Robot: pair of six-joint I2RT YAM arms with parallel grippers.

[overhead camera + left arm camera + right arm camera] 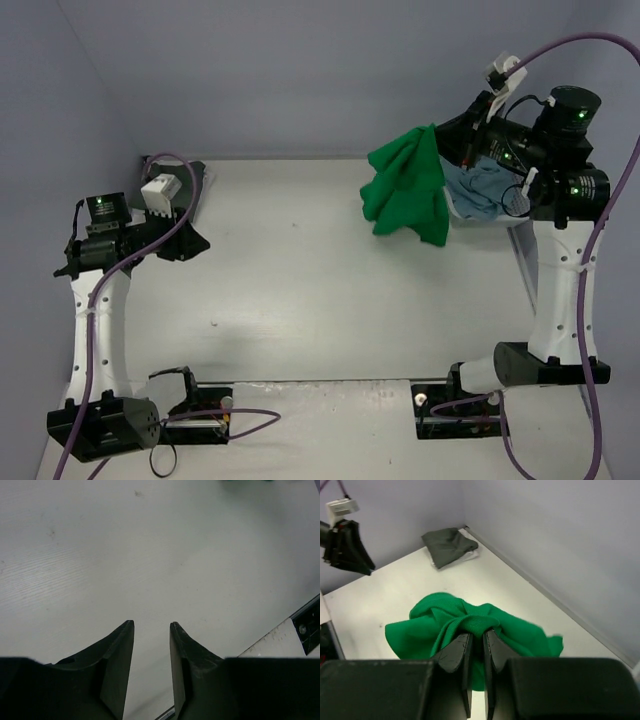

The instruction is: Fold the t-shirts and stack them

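The right end effector (476, 637) is pinching the bunched green t-shirt (408, 190) between closed jaws. The cloth is hanging straight down beneath it, long axis upright, over the far right corner of the desk (300, 300). The left end effector (151, 627) is hovering near the far left edge, jaws partly apart and holding nothing, well apart from the shirt, so the right arm is much the nearer.

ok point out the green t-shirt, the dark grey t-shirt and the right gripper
green t-shirt (405, 190), top external view, middle of hanging cloth
dark grey t-shirt (449, 545), right wrist view, centre of top
right gripper (477, 634), right wrist view, between fingertips
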